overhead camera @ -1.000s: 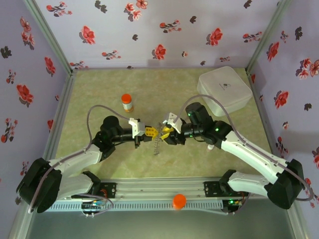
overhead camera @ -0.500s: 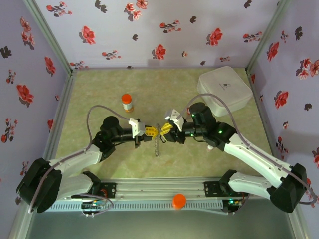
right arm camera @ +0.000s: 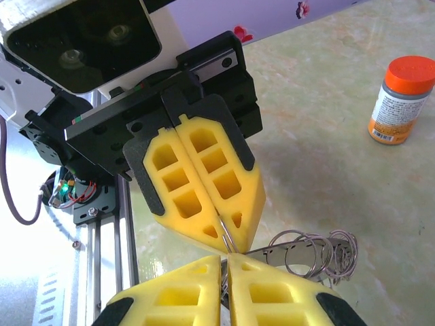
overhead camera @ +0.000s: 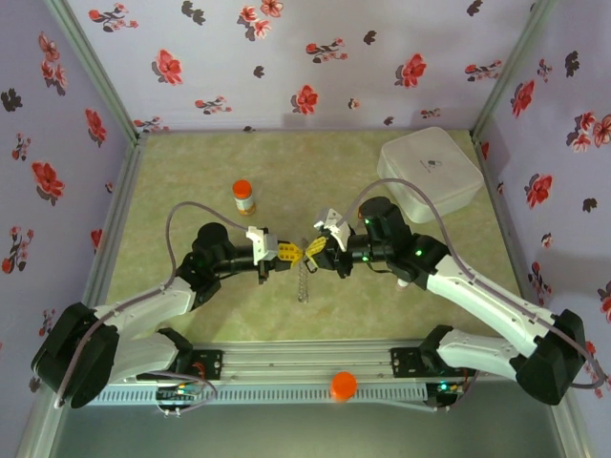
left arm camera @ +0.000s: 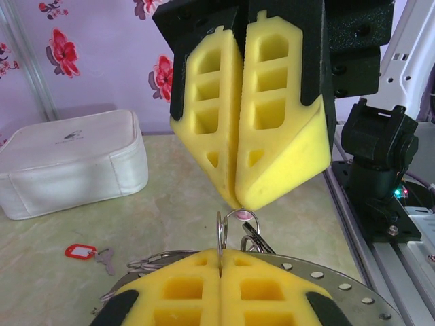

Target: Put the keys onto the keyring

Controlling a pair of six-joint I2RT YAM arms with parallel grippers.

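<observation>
Two grippers meet tip to tip from above: left gripper (overhead camera: 289,253) at 9 o'clock, right gripper (overhead camera: 315,248) at 3, the keyring (overhead camera: 304,279) dangling at 6. Left wrist: only the left gripper clenches the keyring's wire; red-tagged key (left arm camera: 85,252) lies at 8 o'clock. Right wrist: ring loops at 4 o'clock, orange-capped bottle (right arm camera: 399,100) at 2.

Quantities present:
- Yellow-padded grippers: two, the left gripper (overhead camera: 292,253) and the right gripper (overhead camera: 312,250).
- Bunch of silvery wire keyring loops (right arm camera: 314,252): one.
- Silvery metal key with red plastic tag (left arm camera: 83,252): one.
- Orange-capped bottle (overhead camera: 243,197): one.
- White soft case (overhead camera: 430,174): one.
</observation>
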